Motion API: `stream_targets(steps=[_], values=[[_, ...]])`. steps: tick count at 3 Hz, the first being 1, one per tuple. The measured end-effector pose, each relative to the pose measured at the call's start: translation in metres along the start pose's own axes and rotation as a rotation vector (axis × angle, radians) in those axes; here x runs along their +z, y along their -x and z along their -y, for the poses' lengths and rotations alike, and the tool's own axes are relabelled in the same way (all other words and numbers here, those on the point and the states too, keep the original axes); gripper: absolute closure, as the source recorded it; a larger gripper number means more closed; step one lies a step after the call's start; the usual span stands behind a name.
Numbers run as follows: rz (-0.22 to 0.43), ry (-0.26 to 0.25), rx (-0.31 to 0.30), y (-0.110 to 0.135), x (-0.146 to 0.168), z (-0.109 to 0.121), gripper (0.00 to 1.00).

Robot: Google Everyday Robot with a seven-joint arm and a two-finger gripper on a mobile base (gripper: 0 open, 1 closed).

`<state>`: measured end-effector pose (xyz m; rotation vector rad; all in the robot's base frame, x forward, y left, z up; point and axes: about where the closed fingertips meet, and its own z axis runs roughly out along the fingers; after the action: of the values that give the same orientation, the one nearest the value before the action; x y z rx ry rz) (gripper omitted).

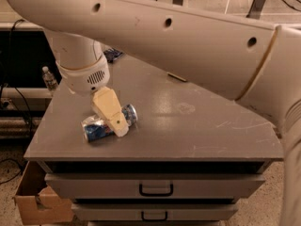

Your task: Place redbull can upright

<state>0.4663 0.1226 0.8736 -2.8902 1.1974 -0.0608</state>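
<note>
grey table (211, 135), redbull can (96, 130) on its side, claw (116, 124) over it

One redbull can (95, 129), one tool (117, 123) at it — two drawers (94, 192), one cardboard box (32, 204).

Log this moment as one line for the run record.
redbull can: on its side, near front edge of table | tool: at the can, across its middle | upright: not yet
</note>
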Motion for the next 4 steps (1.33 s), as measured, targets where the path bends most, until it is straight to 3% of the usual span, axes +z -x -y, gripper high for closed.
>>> stream_targets(steps=[2,4], values=[[0.05,0.022,0.061,0.016,0.02,0.002,0.0],[0.082,0.045,0.07,0.025,0.037,0.0,0.0]])
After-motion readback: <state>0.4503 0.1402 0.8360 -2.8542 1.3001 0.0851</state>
